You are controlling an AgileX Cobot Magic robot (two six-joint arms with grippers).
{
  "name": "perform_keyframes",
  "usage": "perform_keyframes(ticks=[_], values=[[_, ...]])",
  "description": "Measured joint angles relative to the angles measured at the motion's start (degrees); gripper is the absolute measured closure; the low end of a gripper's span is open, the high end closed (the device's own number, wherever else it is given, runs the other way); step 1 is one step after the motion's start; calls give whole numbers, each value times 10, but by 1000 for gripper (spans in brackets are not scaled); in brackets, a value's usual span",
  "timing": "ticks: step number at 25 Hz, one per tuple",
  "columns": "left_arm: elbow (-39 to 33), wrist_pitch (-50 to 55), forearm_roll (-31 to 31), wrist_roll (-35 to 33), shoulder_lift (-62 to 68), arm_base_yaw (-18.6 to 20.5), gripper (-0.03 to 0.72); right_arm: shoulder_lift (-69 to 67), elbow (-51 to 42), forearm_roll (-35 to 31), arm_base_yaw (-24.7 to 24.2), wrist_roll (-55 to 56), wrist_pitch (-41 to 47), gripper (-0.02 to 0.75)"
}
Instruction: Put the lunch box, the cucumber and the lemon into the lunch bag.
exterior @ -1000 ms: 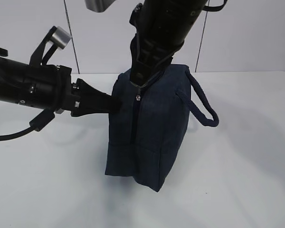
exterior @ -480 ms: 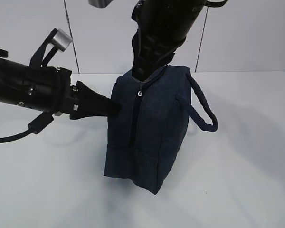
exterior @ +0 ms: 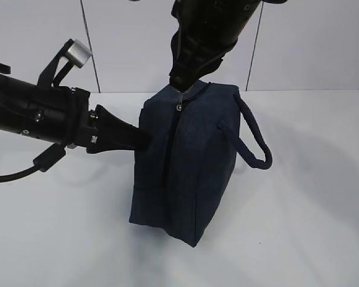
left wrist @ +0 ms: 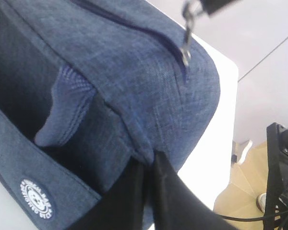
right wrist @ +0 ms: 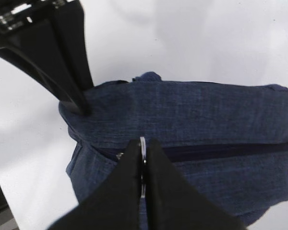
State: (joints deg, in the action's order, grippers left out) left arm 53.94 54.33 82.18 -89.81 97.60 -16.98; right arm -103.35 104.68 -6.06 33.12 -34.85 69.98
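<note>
The dark navy lunch bag (exterior: 191,161) stands upright in the middle of the white table. My left gripper (exterior: 145,139) comes in from the left and is shut on a fold of fabric at the bag's upper end; the left wrist view shows the pinch (left wrist: 146,163). My right gripper (exterior: 178,84) reaches down from above and is shut on the silver ring zipper pull (right wrist: 142,141) at the bag's top corner. The pull also shows in the left wrist view (left wrist: 187,45). A padded loop handle (exterior: 254,140) hangs on the right side. The lunch box, cucumber and lemon are out of view.
The white table (exterior: 311,227) spreads around the bag, with a white panelled wall (exterior: 317,48) behind. In the left wrist view the table edge (left wrist: 233,120) drops to a tan floor, where a black stand (left wrist: 281,163) is.
My right gripper has risen with the zipper pull in it. The bag's top has been drawn up and slightly right. The left gripper keeps its hold and has hardly moved.
</note>
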Motion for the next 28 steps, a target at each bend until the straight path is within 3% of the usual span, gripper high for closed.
perform_keyframes(ticks=[19,28], values=[[0,22,-37,3,0,0,692,-57,6,-21,-85,-14,-72,730],[0,27,-60,15,0,0,692,-88,6,-102,-139,-60,-107,730]])
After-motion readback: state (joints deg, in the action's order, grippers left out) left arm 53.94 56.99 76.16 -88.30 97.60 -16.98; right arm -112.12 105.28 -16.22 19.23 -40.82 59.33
